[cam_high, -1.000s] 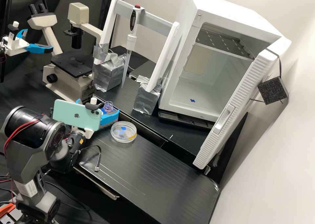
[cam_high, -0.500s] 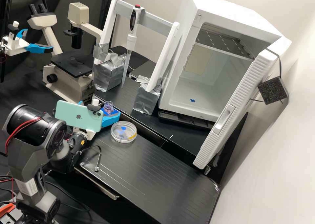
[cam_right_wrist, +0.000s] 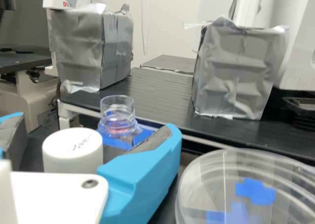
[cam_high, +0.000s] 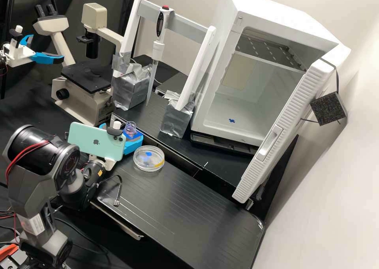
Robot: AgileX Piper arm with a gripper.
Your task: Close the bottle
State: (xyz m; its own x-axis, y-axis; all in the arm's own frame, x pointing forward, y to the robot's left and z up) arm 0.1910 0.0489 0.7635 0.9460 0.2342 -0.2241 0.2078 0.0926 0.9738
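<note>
In the high view the gripper is just behind the petri dish, partly hidden by the phone on its wrist. The clear bottle, upright with a bare threaded neck, stands beyond the blue fingers. In the wrist view the gripper has closed, and a white round cap with handwriting on top sits between its fingers, a gap showing on one side. Contact on the other side I cannot tell. The bottle, in a blue holder, is behind one fingertip. The gripper's white body hides the cap's lower part.
A clear petri dish lies close beside the gripper. Behind the bottle is a raised black shelf with two foil-wrapped blocks and a pipette stand. An open white cabinet stands right of them, a microscope left.
The gripper and its phone have shifted slightly to the right and down in the high view. The blue fingers stand closer together than before. The bottle and the petri dish have kept their places.
</note>
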